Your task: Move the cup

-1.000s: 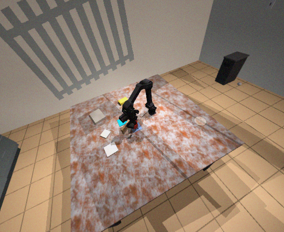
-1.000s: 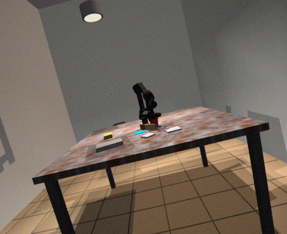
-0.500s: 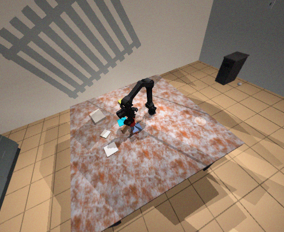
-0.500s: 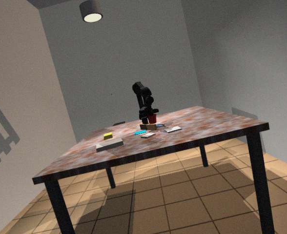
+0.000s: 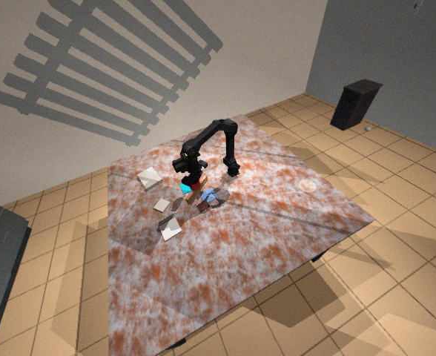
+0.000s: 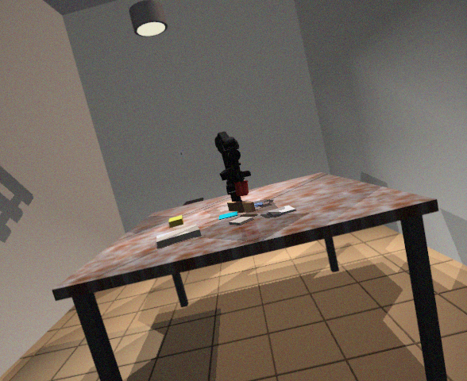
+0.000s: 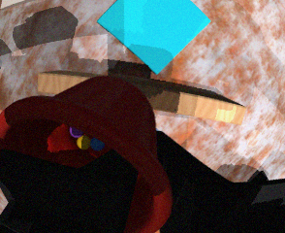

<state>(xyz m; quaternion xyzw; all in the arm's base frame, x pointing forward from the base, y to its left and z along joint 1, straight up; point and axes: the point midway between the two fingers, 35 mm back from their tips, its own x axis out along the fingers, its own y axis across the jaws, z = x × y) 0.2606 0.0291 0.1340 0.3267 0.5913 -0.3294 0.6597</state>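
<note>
desk (image 5: 225, 237) (image 6: 266, 229): stone-look top, mottled rust/white, smooth | bar (image 6: 241, 205) (image 7: 142, 92): wood-look, pale, visible grain | cup (image 5: 195, 185) (image 6: 241, 188) (image 7: 109, 102): red, smooth, plastic-look, matt-ish | arm (image 5: 207, 138) (image 6: 227, 152): blk, matt, metal vs. plastic unclear | floor (image 5: 394, 184) (image 6: 291, 311): tan tiles, dark joints

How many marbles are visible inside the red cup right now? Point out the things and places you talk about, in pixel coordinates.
3 in the wrist view, grouped inside the red cup (image 5: 196, 185) (image 6: 241, 188) (image 7: 115, 99): purple marble (image 7: 76, 132) uppermost, yellow marble (image 7: 83, 142) below it, blue marble (image 7: 98, 144) to the yellow's right. Others may be hidden.
</note>
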